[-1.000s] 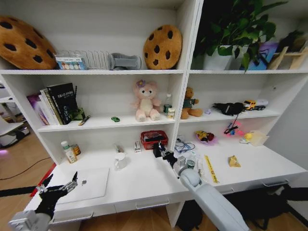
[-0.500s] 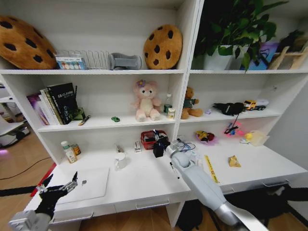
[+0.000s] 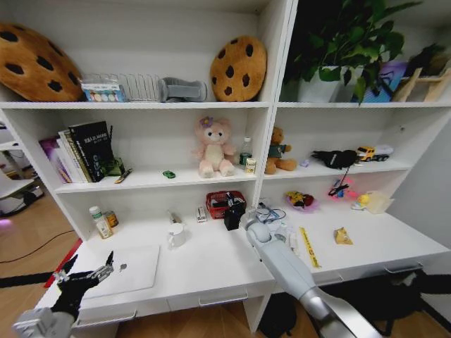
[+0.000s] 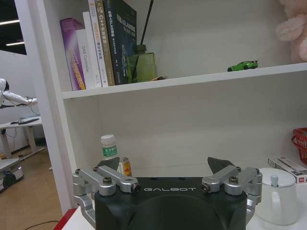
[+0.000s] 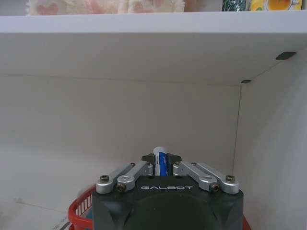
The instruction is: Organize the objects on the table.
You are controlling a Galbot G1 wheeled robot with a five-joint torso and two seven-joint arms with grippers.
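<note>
White shelving runs above the long white table [image 3: 211,271], with books, plush toys and cookie cushions on the shelves. Right gripper [image 5: 160,162] is raised over the red basket [image 3: 220,203] at the back of the table, under the lower shelf; its fingers are closed tight on a blue pen [image 5: 160,163] (white tip showing above the fingertips in the right wrist view). From the head camera the right gripper [image 3: 235,213] sits just at the basket's right end, arm stretched forward across the table. Left gripper [image 3: 84,277] is held well above the table's front left corner, fingers spread wide and holding nothing; the left wrist view shows the same gripper [image 4: 167,168] with both fingertips well apart. Silver laptop [image 3: 130,269] lies closed and flat on the left part of the table. Tiny green toy car [image 3: 169,174] stands on the middle shelf, left of the pink plush. Small white-capped bottle [image 3: 244,151] stands upright on that shelf, right of the plush.
</note>
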